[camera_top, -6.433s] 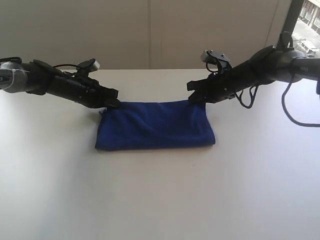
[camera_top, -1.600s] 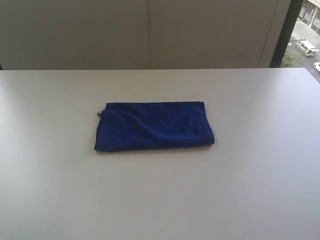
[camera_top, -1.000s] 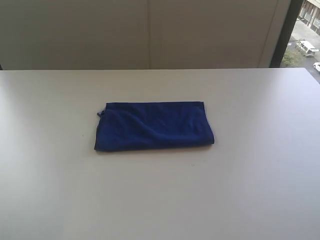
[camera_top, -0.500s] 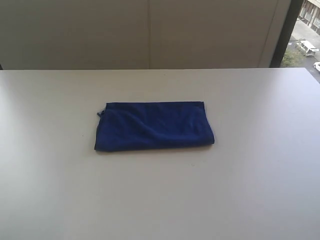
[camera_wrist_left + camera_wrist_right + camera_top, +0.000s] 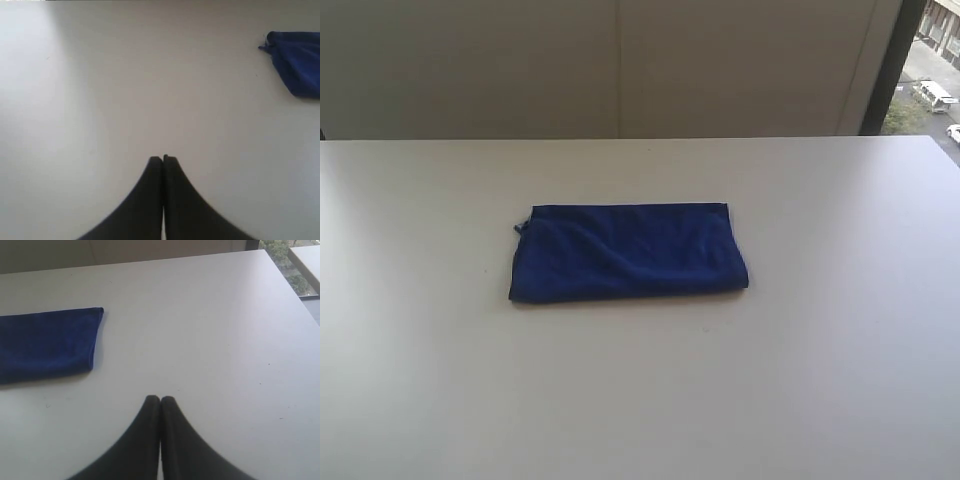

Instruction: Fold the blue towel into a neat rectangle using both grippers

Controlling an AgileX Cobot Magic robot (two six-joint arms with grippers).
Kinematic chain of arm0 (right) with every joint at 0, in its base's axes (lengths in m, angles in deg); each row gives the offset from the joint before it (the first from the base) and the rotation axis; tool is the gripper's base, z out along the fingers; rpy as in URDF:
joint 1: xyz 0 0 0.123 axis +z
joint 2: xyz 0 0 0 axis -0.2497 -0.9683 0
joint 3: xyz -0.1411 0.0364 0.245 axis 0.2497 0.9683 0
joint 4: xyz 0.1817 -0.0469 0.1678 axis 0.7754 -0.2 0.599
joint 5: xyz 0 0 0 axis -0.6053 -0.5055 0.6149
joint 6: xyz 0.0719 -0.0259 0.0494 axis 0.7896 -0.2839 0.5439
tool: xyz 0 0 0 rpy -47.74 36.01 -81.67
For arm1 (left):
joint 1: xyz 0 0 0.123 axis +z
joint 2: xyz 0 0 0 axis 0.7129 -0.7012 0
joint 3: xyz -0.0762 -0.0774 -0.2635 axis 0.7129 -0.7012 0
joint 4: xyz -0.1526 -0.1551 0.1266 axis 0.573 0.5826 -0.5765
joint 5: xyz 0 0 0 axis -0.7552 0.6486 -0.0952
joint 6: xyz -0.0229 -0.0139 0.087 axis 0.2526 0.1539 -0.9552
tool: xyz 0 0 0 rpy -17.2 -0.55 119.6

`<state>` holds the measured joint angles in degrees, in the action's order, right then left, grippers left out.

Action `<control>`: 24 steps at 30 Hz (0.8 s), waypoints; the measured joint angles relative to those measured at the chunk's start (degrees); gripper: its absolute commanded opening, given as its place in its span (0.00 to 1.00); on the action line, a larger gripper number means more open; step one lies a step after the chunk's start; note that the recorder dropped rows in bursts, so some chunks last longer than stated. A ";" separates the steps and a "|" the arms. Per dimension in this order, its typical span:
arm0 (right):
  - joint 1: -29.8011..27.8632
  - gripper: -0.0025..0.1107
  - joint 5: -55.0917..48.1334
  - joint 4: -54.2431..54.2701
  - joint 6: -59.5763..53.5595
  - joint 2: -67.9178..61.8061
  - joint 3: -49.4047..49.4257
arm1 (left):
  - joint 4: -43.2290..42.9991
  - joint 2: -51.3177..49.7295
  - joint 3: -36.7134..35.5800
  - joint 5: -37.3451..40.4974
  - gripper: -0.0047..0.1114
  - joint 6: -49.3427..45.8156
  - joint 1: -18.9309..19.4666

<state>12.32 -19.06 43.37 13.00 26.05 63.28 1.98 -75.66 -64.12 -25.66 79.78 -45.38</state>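
A: The whole blue towel [image 5: 628, 252], folded on the table [image 5: 640, 400], is being shown only by the exterior view.
B: By the wrist views, left gripper [image 5: 163, 159] and right gripper [image 5: 160, 399] are being shown: fingers pressed together, empty, well apart from the towel.

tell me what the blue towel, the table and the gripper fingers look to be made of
Towel: soft cloth, likely microfibre or terry; matte deep blue, with wrinkles and rounded folded edges.
Table: hard, smooth off-white top, perhaps laminate; faint sheen, no grain.
Gripper fingers: matte black, probably plastic or rubber; too blurred to say which.
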 measured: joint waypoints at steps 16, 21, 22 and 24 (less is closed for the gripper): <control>0.00 0.02 0.00 0.00 0.00 0.00 0.00 | 0.00 0.00 0.00 0.86 0.04 -6.58 0.00; 0.00 0.02 0.00 0.00 0.00 0.00 0.00 | 0.00 0.00 0.00 0.86 0.04 -6.58 0.00; 0.00 0.02 0.00 0.00 0.00 0.00 0.00 | 0.00 0.00 0.00 0.86 0.04 -6.58 0.00; 0.00 0.02 0.00 0.00 0.00 0.00 0.00 | 0.00 0.00 0.00 0.86 0.04 -6.58 0.00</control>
<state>12.32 -19.06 43.37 13.00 26.05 63.28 1.98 -75.66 -64.12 -24.80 73.20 -45.38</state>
